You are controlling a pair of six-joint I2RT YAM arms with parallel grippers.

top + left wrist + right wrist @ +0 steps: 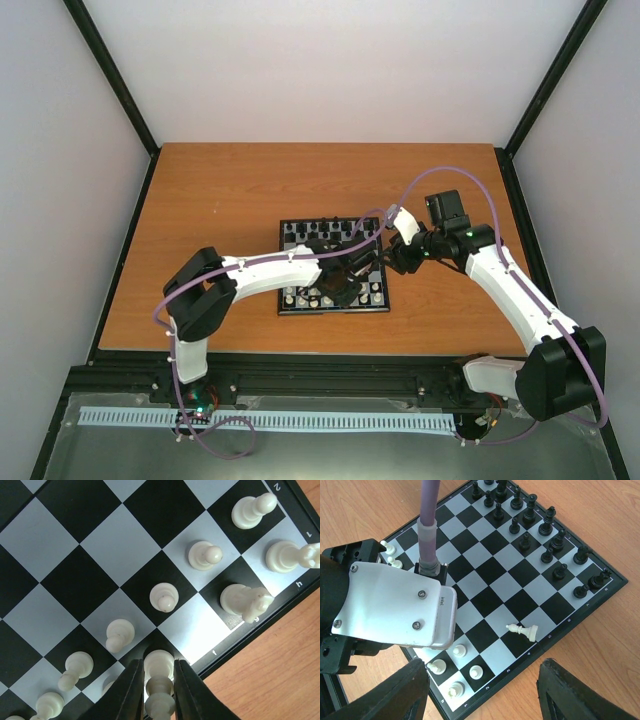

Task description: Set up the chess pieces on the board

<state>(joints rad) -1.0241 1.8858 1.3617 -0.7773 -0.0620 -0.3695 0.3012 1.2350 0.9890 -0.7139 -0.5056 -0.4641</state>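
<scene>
Chess pieces (164,597), tiny cream-white and black figures, mostly stand on the small black-and-grey checked board (65,540); the left gripper (159,692) clasps one cream-white piece (159,666) upright between narrow fingers at its lettered edge, likely leaving the toppled cream-white piece (524,630) near the side edge for the wide-open right gripper (482,682).

The top view looks down from high behind the table (250,190)'s near edge, taking in the whole board (296,236). The left wrist view hangs very close over the board's near right corner. The right wrist view looks from farther, sharing that corner.
</scene>
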